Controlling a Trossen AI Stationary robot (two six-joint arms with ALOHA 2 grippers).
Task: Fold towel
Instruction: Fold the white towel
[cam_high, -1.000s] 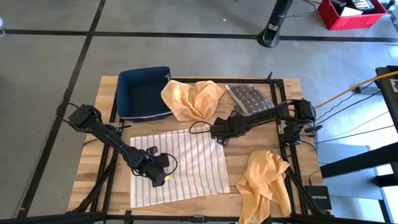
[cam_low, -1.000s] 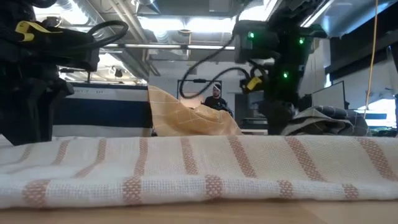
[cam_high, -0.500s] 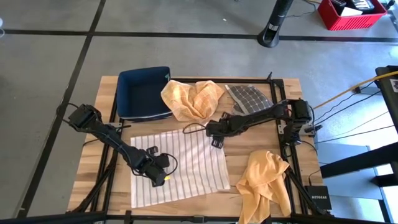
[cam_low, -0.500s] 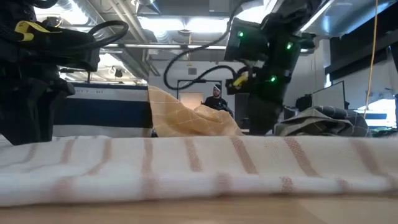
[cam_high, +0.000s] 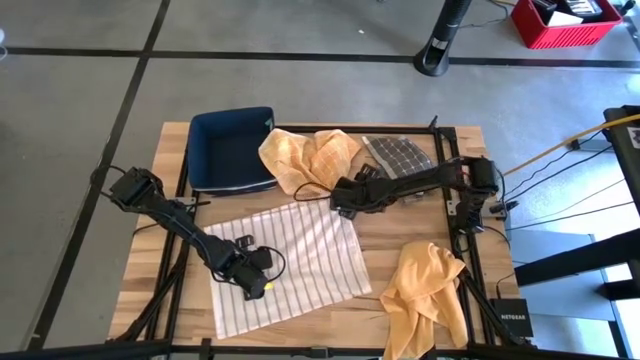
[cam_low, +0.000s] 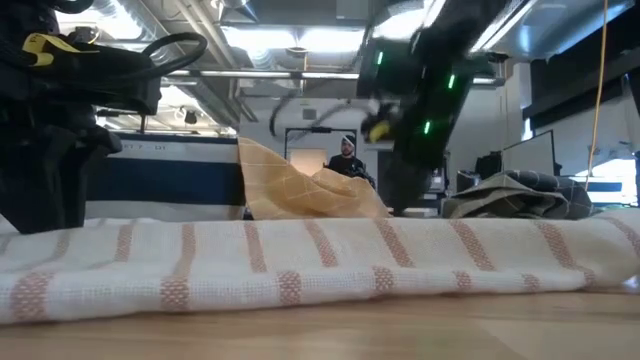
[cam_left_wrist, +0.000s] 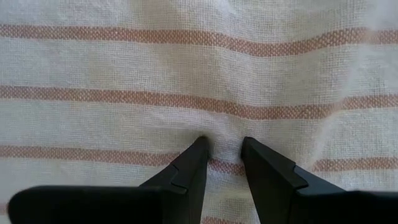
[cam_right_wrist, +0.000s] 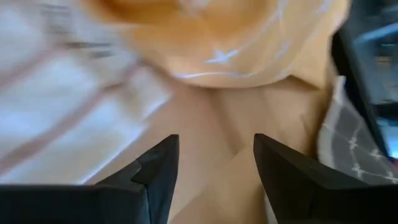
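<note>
Lying on the table: the striped towel (cam_high: 290, 265) is spread out flat on the wooden table (cam_high: 400, 250), a bit crooked.
Left gripper: the left gripper (cam_left_wrist: 222, 147) presses down on the striped towel near its middle, with its fingers close together and nothing pinched between them.
Right gripper: the right gripper (cam_high: 340, 200) hangs over the towel's far corner, with its fingers wide apart and nothing in them.
Other things: a blue bin (cam_high: 232, 150), an orange cloth (cam_high: 310, 158) beside it, a grey checked cloth (cam_high: 398, 157), and another orange cloth (cam_high: 425, 295) at the table's near edge.

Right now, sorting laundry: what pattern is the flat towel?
White towel with thin reddish-brown stripes; clearest in left wrist view.
</note>
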